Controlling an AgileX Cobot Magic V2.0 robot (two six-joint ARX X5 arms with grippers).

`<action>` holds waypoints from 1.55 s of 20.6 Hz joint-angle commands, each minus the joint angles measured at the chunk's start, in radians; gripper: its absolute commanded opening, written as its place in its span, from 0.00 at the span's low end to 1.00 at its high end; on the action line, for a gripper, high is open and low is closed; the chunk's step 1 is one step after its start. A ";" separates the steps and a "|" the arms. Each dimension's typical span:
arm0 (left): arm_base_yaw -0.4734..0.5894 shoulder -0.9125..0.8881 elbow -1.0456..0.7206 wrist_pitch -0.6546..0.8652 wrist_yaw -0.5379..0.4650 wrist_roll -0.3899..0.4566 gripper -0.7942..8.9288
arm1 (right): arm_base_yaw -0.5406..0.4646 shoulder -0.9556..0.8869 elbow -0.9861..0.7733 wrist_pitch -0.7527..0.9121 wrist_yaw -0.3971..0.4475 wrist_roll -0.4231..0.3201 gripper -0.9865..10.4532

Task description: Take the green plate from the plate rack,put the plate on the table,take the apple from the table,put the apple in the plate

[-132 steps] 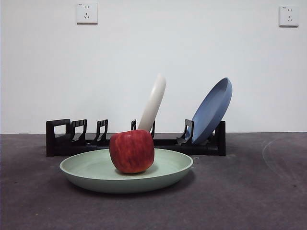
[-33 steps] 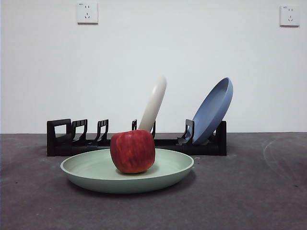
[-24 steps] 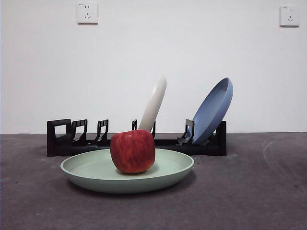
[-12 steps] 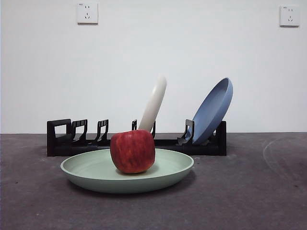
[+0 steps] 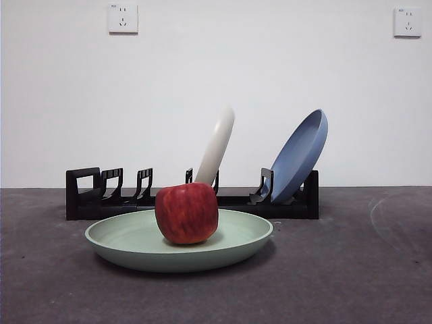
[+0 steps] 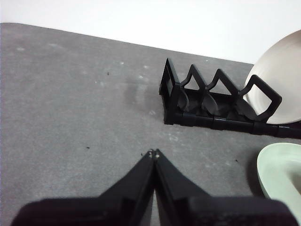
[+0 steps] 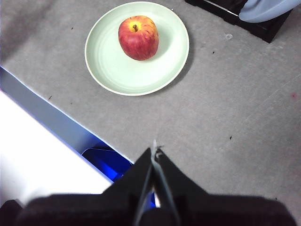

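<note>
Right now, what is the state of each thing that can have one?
green plate: flat on the table, holding the apple
apple: upright in the plate
cream-white plate: leaning in the plate rack
blue plate: leaning in the rack
left gripper: shut, empty
right gripper: shut, empty

The pale green plate [image 5: 179, 243] lies flat on the dark grey table [image 5: 351, 270], well apart from the right gripper [image 7: 154, 149]. The dark red apple [image 5: 187, 212] sits upright in it, before the black plate rack [image 5: 88, 196].
</note>
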 commanded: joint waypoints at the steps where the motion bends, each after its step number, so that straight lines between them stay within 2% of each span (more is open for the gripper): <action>1: -0.001 0.006 -0.007 0.010 0.004 0.011 0.08 | 0.001 0.001 -0.008 0.006 0.001 0.010 0.08; 15: -0.001 0.039 -0.007 0.010 0.004 0.011 0.08 | 0.001 -0.002 -0.007 -0.014 0.002 0.004 0.08; 16: -0.001 0.041 -0.007 0.010 0.004 0.011 0.08 | 0.000 -0.002 -0.007 -0.013 0.013 0.005 0.08; 18: -0.001 0.047 -0.007 0.010 0.004 0.011 0.08 | -0.002 -0.002 -0.007 -0.006 0.094 0.005 0.08; 21: -0.001 0.054 -0.007 0.010 0.004 0.011 0.08 | -0.032 -0.002 -0.011 0.080 0.199 -0.056 0.08; 23: -0.001 0.056 -0.007 0.010 0.004 0.011 0.08 | -0.088 -0.002 -0.017 0.195 0.204 -0.101 0.08; 27: -0.001 0.056 -0.007 0.010 0.004 0.011 0.08 | -0.243 -0.014 -0.076 0.468 0.165 -0.113 0.08; 32: -0.001 0.056 -0.007 0.010 0.004 0.011 0.08 | -0.579 -0.103 -0.378 0.873 -0.022 -0.135 0.08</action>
